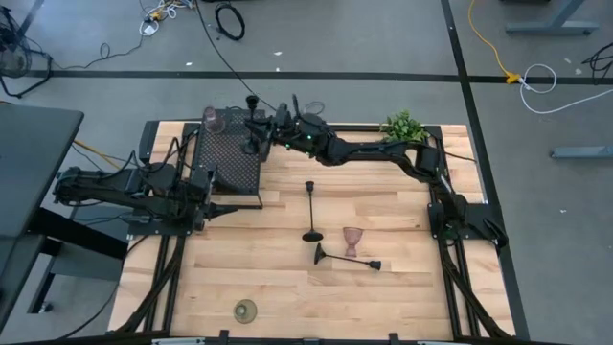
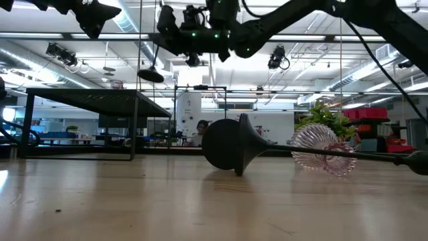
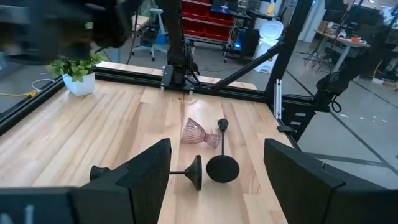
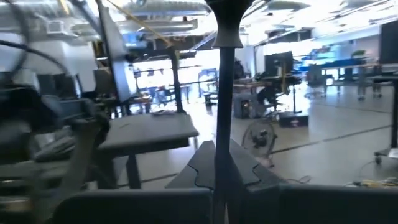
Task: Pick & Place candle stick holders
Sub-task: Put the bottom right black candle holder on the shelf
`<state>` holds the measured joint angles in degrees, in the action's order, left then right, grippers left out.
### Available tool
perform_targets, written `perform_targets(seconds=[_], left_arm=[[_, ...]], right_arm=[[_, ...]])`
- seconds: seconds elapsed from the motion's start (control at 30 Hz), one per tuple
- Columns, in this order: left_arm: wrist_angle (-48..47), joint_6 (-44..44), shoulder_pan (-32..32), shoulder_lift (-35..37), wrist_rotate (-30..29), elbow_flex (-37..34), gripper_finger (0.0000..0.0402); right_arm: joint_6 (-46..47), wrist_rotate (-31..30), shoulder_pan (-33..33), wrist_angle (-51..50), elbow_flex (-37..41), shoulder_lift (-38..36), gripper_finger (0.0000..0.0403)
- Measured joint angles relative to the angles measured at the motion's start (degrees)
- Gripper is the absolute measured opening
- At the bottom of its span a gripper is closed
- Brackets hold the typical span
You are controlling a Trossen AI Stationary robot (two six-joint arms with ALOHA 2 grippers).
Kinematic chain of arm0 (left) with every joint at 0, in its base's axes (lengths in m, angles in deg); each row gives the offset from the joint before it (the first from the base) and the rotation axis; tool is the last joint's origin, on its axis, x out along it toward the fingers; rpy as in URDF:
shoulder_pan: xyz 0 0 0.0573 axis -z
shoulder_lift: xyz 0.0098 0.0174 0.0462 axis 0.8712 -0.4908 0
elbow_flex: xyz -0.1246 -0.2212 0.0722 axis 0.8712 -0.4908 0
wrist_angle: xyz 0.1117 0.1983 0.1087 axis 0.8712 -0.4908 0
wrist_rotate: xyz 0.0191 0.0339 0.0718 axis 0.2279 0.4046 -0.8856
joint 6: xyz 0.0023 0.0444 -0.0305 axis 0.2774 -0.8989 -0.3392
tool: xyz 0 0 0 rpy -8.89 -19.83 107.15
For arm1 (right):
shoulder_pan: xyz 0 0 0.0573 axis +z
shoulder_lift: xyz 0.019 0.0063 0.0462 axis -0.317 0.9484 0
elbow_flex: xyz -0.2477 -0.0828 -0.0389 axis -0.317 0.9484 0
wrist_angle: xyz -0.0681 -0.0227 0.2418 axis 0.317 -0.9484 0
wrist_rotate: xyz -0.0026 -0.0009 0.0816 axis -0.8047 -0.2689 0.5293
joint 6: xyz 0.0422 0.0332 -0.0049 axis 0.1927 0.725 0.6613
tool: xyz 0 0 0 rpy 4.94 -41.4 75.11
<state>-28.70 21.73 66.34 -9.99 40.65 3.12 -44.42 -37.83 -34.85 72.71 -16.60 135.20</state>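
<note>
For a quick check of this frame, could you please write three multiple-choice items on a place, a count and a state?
1. Where does the olive-gold holder sit?
A. near the table's front edge
B. on the mesh box
C. beside the plant

2. How many black stem holders are on the bare wood?
A. none
B. two
C. four

3. How does the right gripper stand?
A. open and empty
B. shut on a black stem holder
C. shut on a goblet

Key: 1 A, it lies alone at the near edge. 2 B, both lying. 3 B, its fingers clamp the stem over the mesh box.
</note>
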Motion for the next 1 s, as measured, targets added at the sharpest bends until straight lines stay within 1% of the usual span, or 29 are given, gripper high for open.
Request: perform_targets(seconds=[0.13, 0.37, 0.47, 0.57, 0.67, 0.73, 0.9, 1.0], left_arm=[[0.1, -0.2, 0.0, 0.0, -0.1, 0.0, 0.0259], [0.5, -1.5, 0.0, 0.0, -1.4, 0.0, 0.0259], [2.4, -1.7, 0.0, 0.0, -1.6, 0.0, 0.0259], [3.5, -2.6, 0.0, 0.0, -2.2, 0.0, 0.0259], [3.5, -2.6, 0.0, 0.0, -2.5, 0.0, 0.0259], [4.0, -2.6, 0.0, 0.0, -2.5, 0.0, 0.0259], [4.7, -2.6, 0.0, 0.0, -2.5, 0.0, 0.0259], [4.6, -2.7, 0.0, 0.0, -2.5, 0.0, 0.0259]], right_arm=[[3.5, 0.6, -2.6, 2.8, -0.2, 1.2, 0.0003], [6.0, 1.1, -5.0, 3.7, -0.2, 4.3, 0.0003], [6.1, 0.7, -5.5, 4.9, -0.3, 4.3, 0.0003], [4.8, 0.0, -5.6, 4.0, -1.5, 4.3, 0.0003], [4.2, 0.3, -5.7, 3.1, -4.8, 5.2, 0.0003], [4.1, 0.6, -5.6, -1.2, -8.0, 5.9, 0.0003], [3.5, 1.9, -5.9, -9.4, -15.7, 10.6, 0.0003], [2.8, 1.7, -6.3, -8.8, -18.0, 11.9, 0.0003]])
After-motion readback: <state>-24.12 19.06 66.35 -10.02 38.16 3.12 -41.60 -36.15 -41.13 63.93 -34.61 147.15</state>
